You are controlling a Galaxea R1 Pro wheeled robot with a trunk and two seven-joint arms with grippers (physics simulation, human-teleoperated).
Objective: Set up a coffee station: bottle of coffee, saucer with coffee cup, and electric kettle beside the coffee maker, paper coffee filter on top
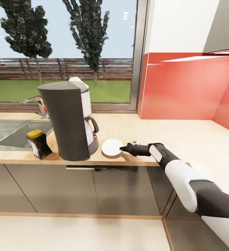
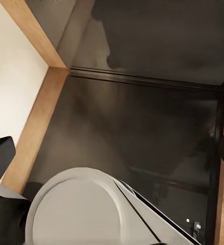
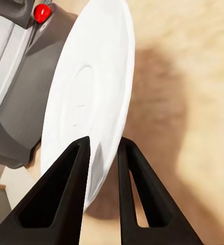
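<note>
On the pale countertop (image 1: 184, 139) below the window (image 1: 62, 52) and red wall (image 1: 187, 87), the right gripper (image 1: 123, 149) pinched the saucer (image 1: 112, 146) by its rim, at three o'clock from the coffee maker (image 1: 70, 120).

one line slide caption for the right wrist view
Right tool pinching the saucer rim beside the coffee maker.
</note>
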